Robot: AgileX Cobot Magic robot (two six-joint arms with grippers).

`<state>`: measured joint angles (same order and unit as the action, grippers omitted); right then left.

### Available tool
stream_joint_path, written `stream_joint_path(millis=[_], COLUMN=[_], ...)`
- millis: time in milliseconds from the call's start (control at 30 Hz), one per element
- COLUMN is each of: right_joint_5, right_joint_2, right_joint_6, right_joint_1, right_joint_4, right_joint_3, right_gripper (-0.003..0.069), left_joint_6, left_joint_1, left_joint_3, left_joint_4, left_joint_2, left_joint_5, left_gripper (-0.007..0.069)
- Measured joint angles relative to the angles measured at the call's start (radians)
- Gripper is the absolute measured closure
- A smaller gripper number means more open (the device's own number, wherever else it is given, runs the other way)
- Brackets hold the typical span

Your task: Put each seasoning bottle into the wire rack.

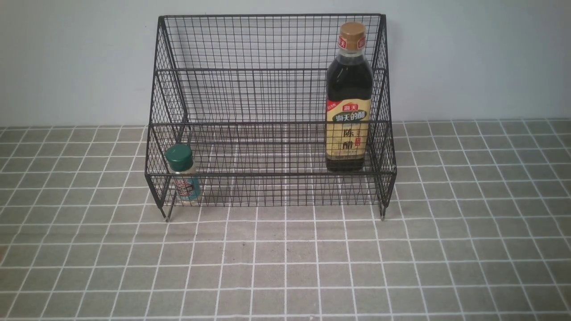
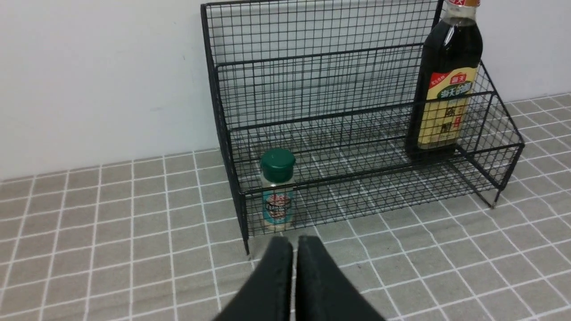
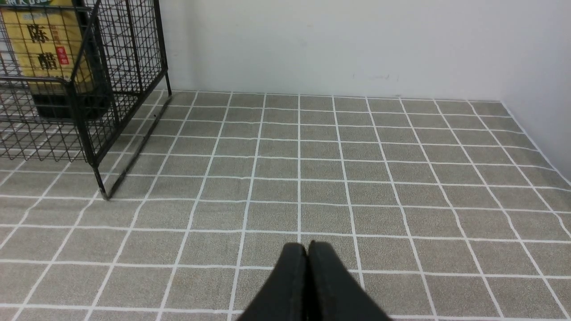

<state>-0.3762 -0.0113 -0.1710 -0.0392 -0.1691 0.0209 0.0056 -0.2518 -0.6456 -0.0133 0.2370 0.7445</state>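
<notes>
Inside the black wire-mesh rack, toward one o'clock in the front view, stands the dark vinegar bottle; the green-capped shaker sits at nine o'clock, near the rack's left end. I judge the vinegar heavy, stiff and perhaps slippery, best taken round its body below the shoulder, and the shaker light and rigid, best taken just under its cap. Both lie beyond my left end effector and right end effector, well apart from their tips, each pressed together on nothing.
</notes>
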Motion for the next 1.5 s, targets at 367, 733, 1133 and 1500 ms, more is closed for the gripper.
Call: stream_joint_path(millis=[367, 733, 1133, 1500], right_joint_5=[0.0, -0.001, -0.001, -0.001], right_joint_2=[0.0, 0.0, 0.0, 0.0], right_joint_6=[0.0, 0.0, 0.0, 0.0], right_joint_1=[0.0, 0.0, 0.0, 0.0], right_joint_4=[0.0, 0.0, 0.0, 0.0], right_joint_3=[0.0, 0.0, 0.0, 0.0], right_gripper=[0.0673, 0.0673, 0.0673, 0.0673], left_joint_6=[0.065, 0.066, 0.066, 0.066], left_joint_1=[0.174, 0.189, 0.189, 0.189], left_joint_3=[0.474, 0.669, 0.669, 0.669], left_joint_4=[0.02, 0.022, 0.024, 0.024], left_joint_2=[-0.204, -0.249, -0.249, -0.249], left_joint_5=[-0.312, -0.353, -0.357, -0.357], left_gripper=[0.0631, 0.0631, 0.0631, 0.0631])
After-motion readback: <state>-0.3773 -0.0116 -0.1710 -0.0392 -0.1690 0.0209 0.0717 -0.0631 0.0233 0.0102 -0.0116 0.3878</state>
